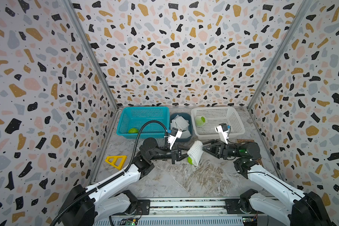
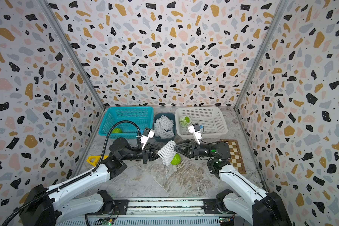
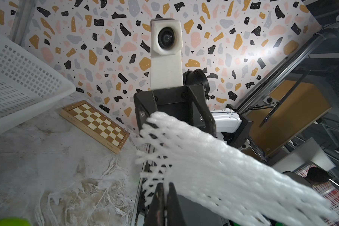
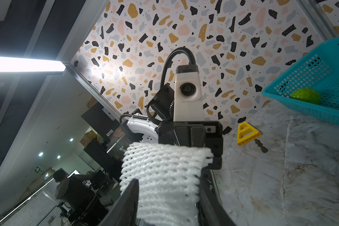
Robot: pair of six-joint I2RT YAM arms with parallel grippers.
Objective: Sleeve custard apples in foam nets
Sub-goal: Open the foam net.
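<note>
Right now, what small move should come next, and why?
Probably open the white foam mesh net for the bumpy green custard apple: the left gripper pinches its edge, the right gripper straddles it, and the whole fruit still lies bare on the table.

In the middle of a top view the foam net [image 1: 194,151] hides from sight most of the custard apple [image 1: 190,160] on the table below it, with only a green sliver showing at its lower end. The net also hides the fingertips of the right gripper [image 1: 203,148], so their hold cannot be told. At the right, the chessboard [image 1: 244,140] is mostly behind the right arm.
</note>
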